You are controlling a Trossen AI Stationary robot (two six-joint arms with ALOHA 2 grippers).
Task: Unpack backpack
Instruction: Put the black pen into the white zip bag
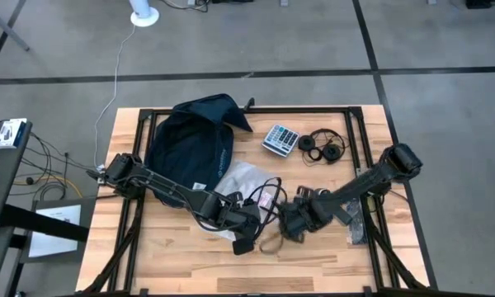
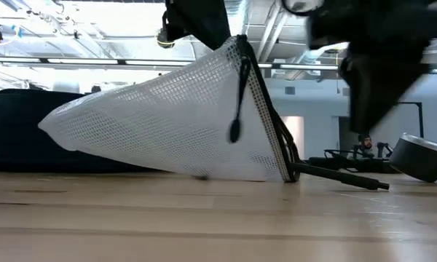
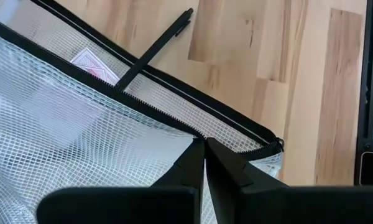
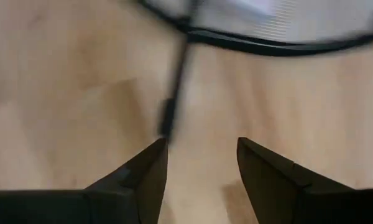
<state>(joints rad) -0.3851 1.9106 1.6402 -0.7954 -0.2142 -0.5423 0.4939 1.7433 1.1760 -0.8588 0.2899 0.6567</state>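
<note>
The dark navy backpack (image 1: 190,136) lies at the table's far left; it is a dark band behind the pouch in the low view (image 2: 14,131). A clear mesh pouch (image 1: 247,186) with a black zipper lies just near of it. My left gripper (image 1: 252,216) is shut on the pouch (image 3: 81,143). A black pen (image 3: 155,50) sticks out of the pouch's open zipper, its free end toward the table (image 2: 342,177). A card (image 3: 93,65) shows inside the pouch. My right gripper (image 4: 202,155) is open and empty above the wood, just right of the pouch (image 1: 293,219), with the pen (image 4: 174,93) ahead of it. My left gripper pinches the pouch's mesh wall (image 3: 193,134) between its two fingers, just below the zippered edge and close to the zipper's end. The fingers come from above. That edge (image 2: 237,40) is raised, and the pouch slopes down like a tent to its lower edge (image 2: 167,173) on the table.
A calculator (image 1: 280,139) and black headphones (image 1: 326,147) lie at the far right. A dark flat object (image 1: 356,223) lies by the right frame rail. A loop of strap or cord (image 1: 271,241) lies near the grippers. Bare wood runs along the near edge (image 1: 190,264).
</note>
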